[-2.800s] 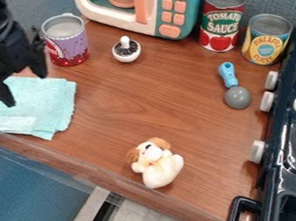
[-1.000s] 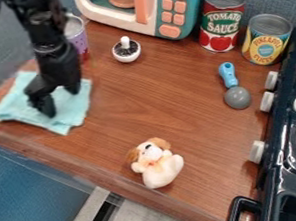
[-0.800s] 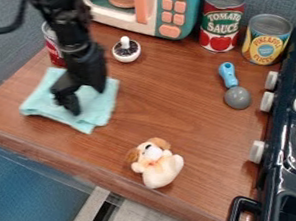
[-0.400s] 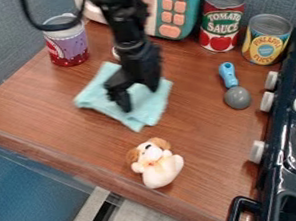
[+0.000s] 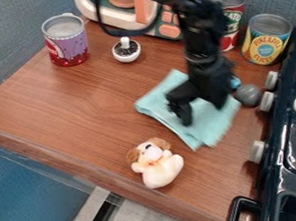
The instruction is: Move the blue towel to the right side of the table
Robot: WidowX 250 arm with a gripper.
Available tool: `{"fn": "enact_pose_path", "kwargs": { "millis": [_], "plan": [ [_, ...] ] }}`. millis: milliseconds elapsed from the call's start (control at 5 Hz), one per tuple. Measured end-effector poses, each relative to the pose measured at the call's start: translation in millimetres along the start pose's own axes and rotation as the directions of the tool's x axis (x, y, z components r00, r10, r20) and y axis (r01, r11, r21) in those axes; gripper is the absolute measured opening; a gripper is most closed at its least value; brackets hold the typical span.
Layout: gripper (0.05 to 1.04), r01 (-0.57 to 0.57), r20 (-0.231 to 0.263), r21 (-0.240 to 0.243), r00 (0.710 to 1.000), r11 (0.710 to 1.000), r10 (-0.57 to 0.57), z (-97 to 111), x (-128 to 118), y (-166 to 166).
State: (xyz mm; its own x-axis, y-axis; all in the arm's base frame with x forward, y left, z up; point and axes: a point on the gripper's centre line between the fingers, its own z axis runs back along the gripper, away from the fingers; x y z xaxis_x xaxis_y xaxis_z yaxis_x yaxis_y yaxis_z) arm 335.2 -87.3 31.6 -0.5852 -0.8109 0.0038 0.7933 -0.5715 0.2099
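Blue towel (image 5: 204,134) toward three o'clock on the wooden table (image 5: 76,105), black gripper (image 5: 204,114) over it, unclenched, fingers spread apart against the cloth, grey-headed scoop (image 5: 248,95) just beside at three o'clock, plush dog (image 5: 158,167) near at seven o'clock.

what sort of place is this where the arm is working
Most likely a toy kitchen set up for a robot: a blue-green toy microwave stands at the back of the wooden table, a toy stove with knobs lines its right side, and a pineapple can stands near the stove.
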Motion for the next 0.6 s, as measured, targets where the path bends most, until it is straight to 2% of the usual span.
{"fn": "enact_pose_path", "kwargs": {
  "millis": [400, 600],
  "plan": [
    [0.999, -0.005, -0.008, -0.01, 1.0, 1.0, 0.005, 4, 9, -1],
    [0.999, -0.002, -0.038, 0.008, 0.999, 1.0, 0.003, 25, 4, 1]
  ]
}}
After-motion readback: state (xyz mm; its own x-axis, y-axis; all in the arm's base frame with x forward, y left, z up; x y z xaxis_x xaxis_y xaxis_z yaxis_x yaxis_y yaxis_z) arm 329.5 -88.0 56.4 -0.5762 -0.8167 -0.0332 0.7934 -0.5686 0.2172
